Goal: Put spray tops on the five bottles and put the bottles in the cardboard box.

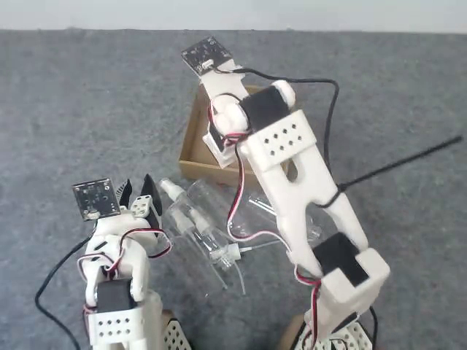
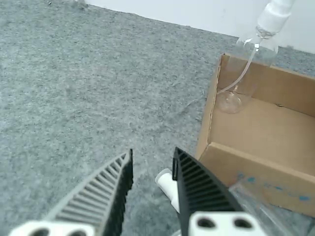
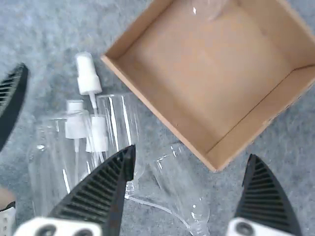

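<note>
The right gripper [image 3: 192,155] is hovering above the edge of the cardboard box [image 3: 211,73], its two black ridged fingers spread wide and gripping nothing. In the high view, the right arm is reaching forward across the table and hiding much of the box. Inside the box, in the far left corner, a clear bottle [image 2: 248,59] is leaning at a tilt, wearing a white spray top [image 2: 273,14], with a thin tube curving down inside it. Just outside the box, three uncapped bottles [image 3: 64,157] are lying side by side on the gray carpet [image 1: 87,109], with loose white spray tops among them. A fourth bottle [image 3: 179,184] is lying close to the box corner; whether it is wearing a top cannot be told. The left gripper [image 2: 153,153] is sitting low near this cluster, its fingers parted a little and clamping nothing. A white nozzle [image 2: 166,189] is showing in the gap below them; whether a finger is touching it cannot be told.
</note>
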`<state>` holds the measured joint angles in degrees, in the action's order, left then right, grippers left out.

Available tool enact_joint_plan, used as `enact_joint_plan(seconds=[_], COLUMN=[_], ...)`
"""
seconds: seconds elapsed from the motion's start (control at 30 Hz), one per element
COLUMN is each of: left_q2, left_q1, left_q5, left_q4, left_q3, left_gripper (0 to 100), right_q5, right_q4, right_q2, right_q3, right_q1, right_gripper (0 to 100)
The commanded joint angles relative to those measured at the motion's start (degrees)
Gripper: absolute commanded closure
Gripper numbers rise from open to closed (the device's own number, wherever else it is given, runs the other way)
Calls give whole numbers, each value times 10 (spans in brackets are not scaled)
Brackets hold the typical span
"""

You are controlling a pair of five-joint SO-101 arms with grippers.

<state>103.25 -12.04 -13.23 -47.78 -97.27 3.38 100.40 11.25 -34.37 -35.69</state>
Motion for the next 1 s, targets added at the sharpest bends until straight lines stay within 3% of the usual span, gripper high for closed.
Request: enact_joint_plan(seconds=[0.0,0.17,0.97], left_q2=[11,11,11], left_q1=[4,4,-1], left_q5=[4,4,4], left_q4=[3,3,10], left_q3=[7,7,7], left_gripper=[870,870,870], right_q5=[-4,-4,-1], right_q4=[25,24,23], right_q2=[-76,-121,-427], right_q3=[-25,17,339], right_q1=[-2,-7,-6], right_gripper=[726,772,773])
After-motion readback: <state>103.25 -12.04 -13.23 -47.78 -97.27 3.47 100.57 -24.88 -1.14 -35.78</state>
